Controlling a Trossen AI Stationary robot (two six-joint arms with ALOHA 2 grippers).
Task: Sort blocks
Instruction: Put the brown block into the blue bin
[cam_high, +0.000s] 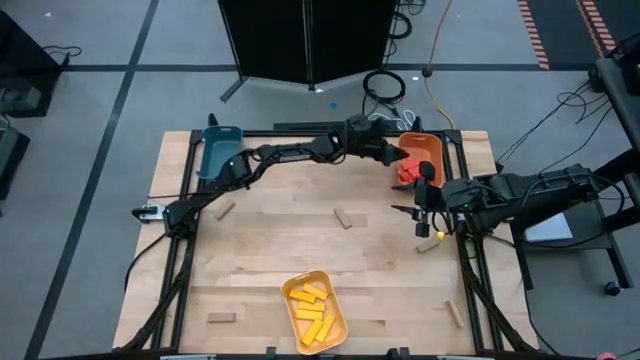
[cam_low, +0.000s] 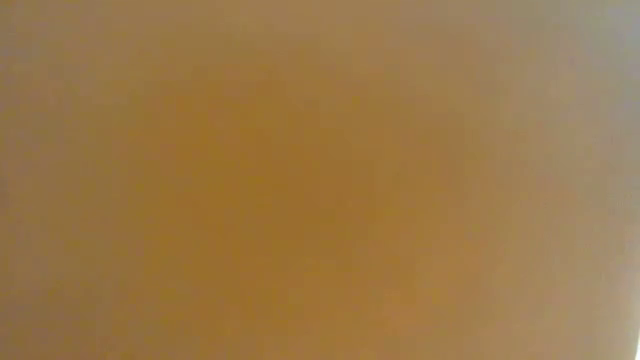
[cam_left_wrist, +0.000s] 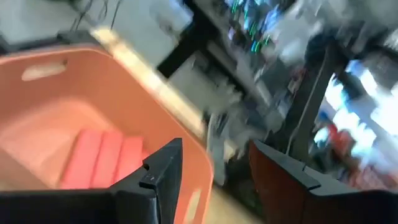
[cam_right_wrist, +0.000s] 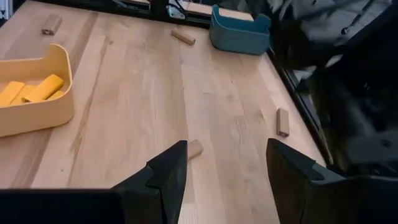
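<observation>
High view: overhead, facing straight down, taking in the whole bench (cam_high: 270, 260). Low view: fully filled by a blurred tan surface; nothing legible. Left wrist view: close above the orange tray (cam_left_wrist: 93, 106), facing the room beyond it. Right wrist view: low, facing across the bench toward the teal tray (cam_right_wrist: 239, 31), which the high view shares.

Mid-table is open wood, only one tan block (cam_high: 343, 218) lying loose there. Far edge crowded: left arm (cam_high: 290, 153) spans from teal tray (cam_high: 220, 150) to orange tray (cam_high: 421, 153). Right gripper (cam_high: 423, 210) blocks right side; yellow tray (cam_high: 314, 310) near front edge.
</observation>
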